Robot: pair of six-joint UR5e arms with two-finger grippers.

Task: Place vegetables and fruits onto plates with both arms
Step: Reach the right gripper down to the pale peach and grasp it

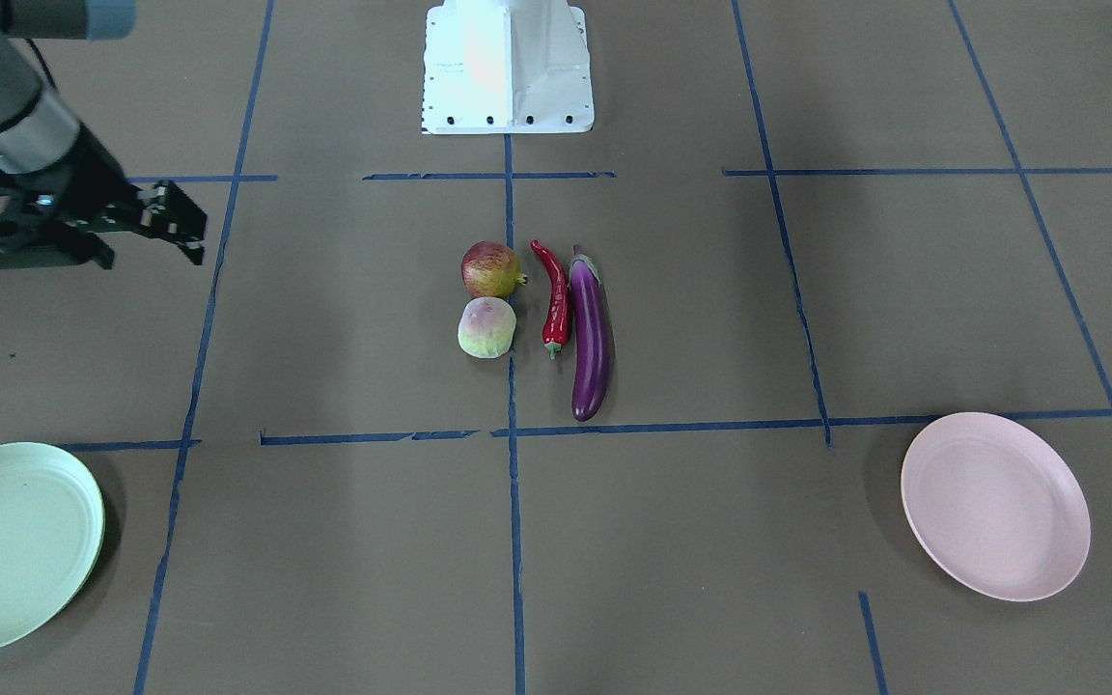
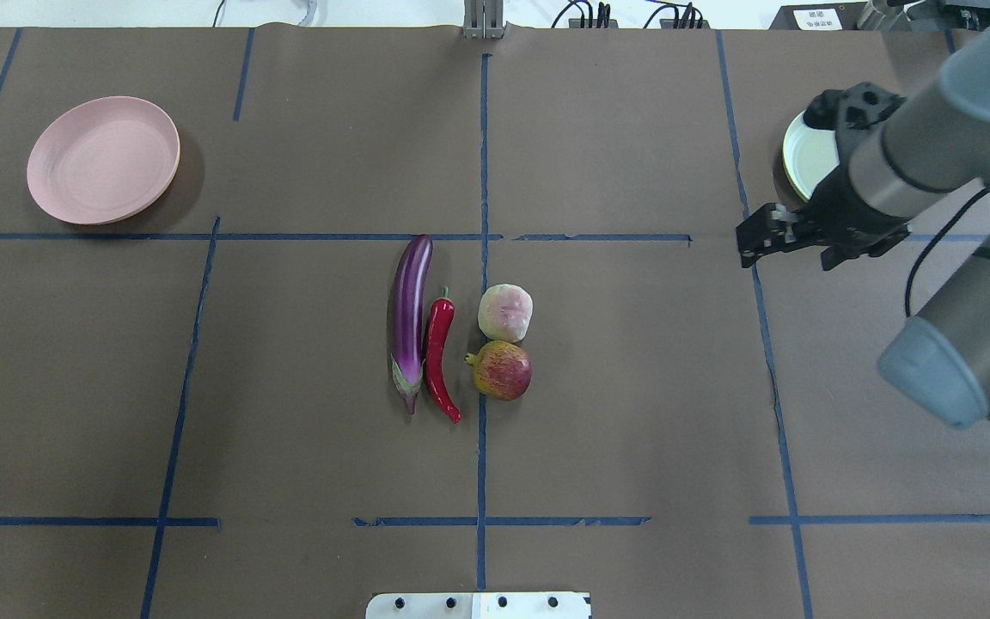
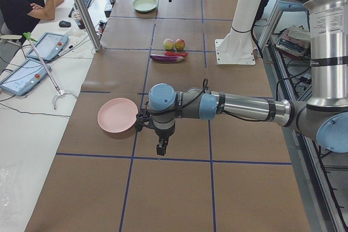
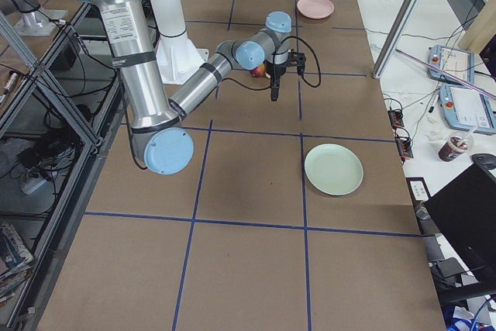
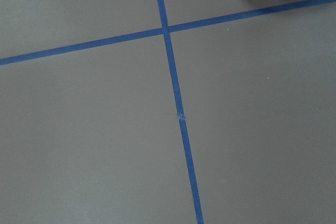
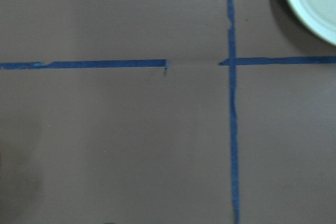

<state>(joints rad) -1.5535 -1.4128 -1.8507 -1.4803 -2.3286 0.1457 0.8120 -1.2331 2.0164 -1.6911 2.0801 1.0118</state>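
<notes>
The purple eggplant [image 1: 590, 338] [image 2: 409, 318], red chili pepper [image 1: 554, 299] [image 2: 437, 357], red-yellow pomegranate [image 1: 491, 268] [image 2: 504, 370] and pale green-pink fruit [image 1: 486, 327] [image 2: 505, 312] lie together at the table's middle. The pale pink plate [image 2: 102, 159] [image 1: 995, 504] and the pale green plate [image 1: 11, 545] [image 2: 807, 159] are empty at opposite far corners. My right gripper [image 2: 746, 242] [image 1: 191, 236] hangs above the table near the green plate, is open and holds nothing. My left gripper [image 3: 161, 149] hangs beside the pink plate [image 3: 117, 115]. It is open and holds nothing.
The white base block [image 1: 508, 68] stands at the robot's side of the table. Blue tape lines divide the brown surface. A person [image 3: 22, 4] sits at a side desk with tablets near the green plate's end.
</notes>
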